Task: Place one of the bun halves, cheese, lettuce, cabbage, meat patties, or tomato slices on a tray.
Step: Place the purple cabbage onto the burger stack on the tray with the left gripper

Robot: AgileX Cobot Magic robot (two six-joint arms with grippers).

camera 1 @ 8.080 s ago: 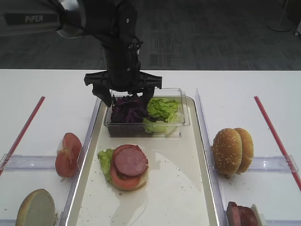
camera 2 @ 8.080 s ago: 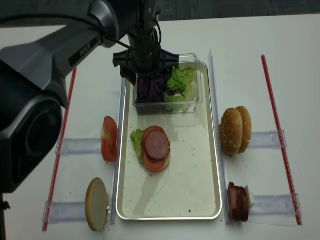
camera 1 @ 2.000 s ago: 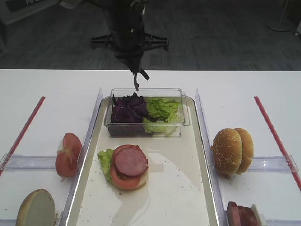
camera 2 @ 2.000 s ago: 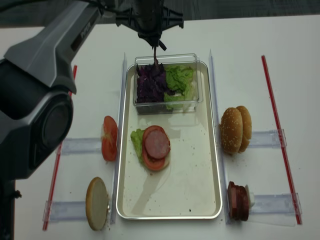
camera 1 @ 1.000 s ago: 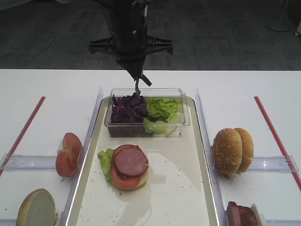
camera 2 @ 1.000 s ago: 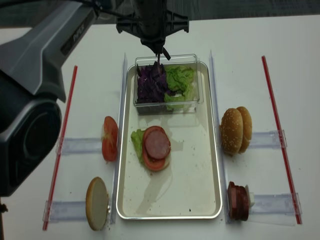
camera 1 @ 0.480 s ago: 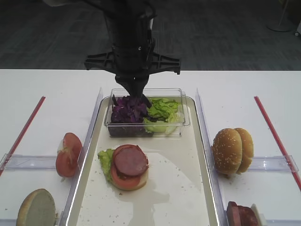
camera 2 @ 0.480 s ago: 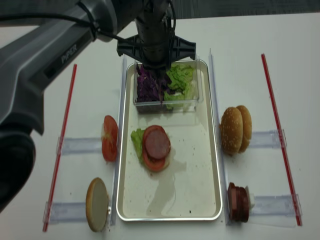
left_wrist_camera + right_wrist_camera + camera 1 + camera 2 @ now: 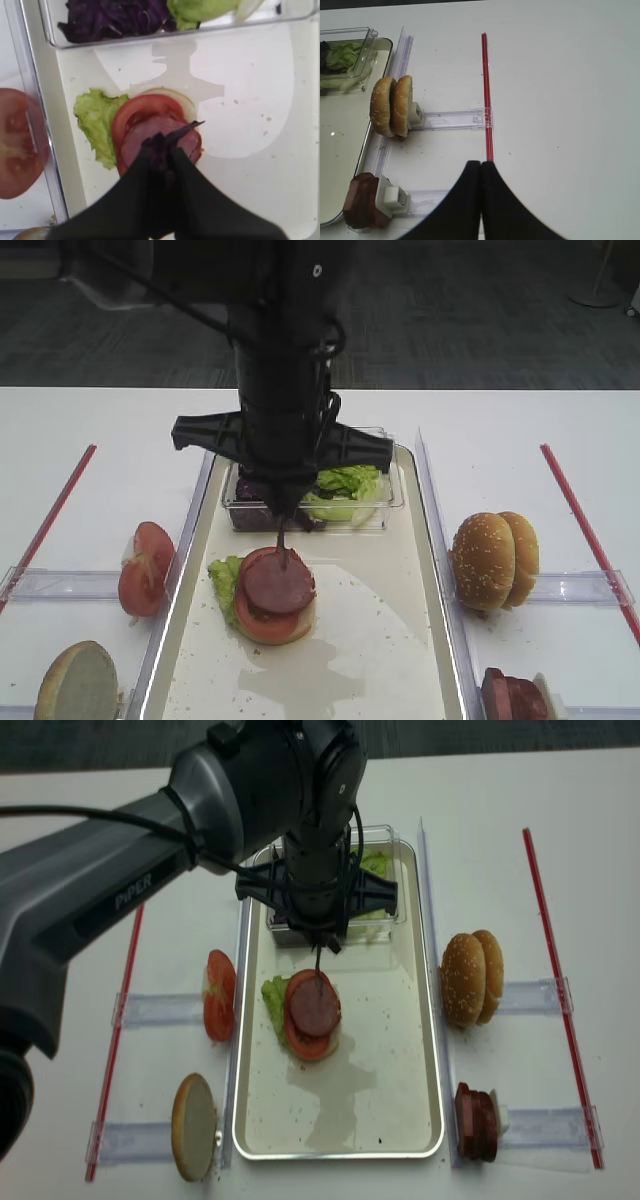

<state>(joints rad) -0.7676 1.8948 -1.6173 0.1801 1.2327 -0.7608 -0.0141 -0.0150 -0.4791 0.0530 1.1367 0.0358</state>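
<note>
The left gripper [image 9: 161, 150], fingers pinched on a few strands of cabbage [image 9: 167, 140], hangs over the patty stack at centre-left of the tray [image 9: 400, 640]. Next, I'd say: lower and let go. The right gripper [image 9: 480, 172] sits closed, empty.

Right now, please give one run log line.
left claw: shut on cabbage | above meat patty on tray | right claw: shut, empty
</note>
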